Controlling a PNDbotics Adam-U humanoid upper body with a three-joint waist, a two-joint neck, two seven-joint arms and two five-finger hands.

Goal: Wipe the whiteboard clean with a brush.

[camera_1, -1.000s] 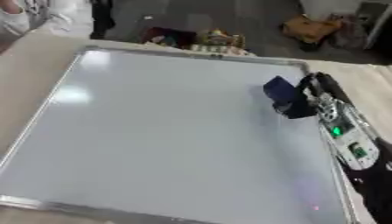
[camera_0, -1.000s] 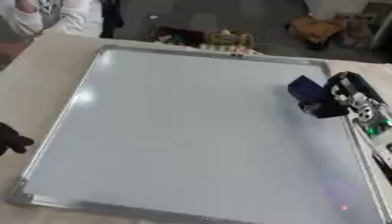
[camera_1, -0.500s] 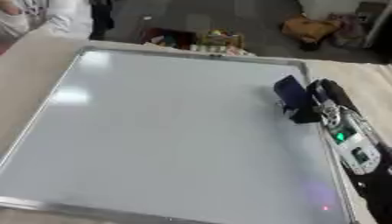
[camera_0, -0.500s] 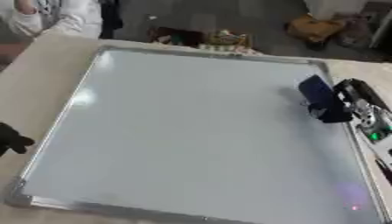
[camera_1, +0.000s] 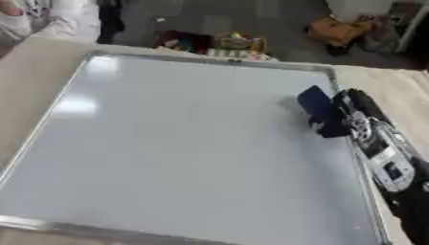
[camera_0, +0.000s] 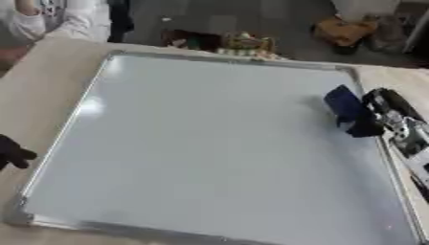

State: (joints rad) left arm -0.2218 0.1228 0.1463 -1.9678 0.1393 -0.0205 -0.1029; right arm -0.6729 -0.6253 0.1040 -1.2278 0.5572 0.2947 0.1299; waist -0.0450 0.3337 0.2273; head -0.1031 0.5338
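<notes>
Whiteboard (camera_0: 209, 143) is seen lying flat on the table, its surface showing no marks that can be made out. A dark blue brush (camera_1: 314, 109) is pressed on the board near its right edge, held in the curled fingers of the right hand (camera_1: 356, 112). The left hand (camera_0: 13, 153) is seen at the board's left edge; its fingers cannot be told. Wiping is judged under way; another pass across the board is called for next.

Looking steeply down from head height, side by side, sharing nearly the whole whiteboard (camera_0: 209, 148) and the floor beyond it.
</notes>
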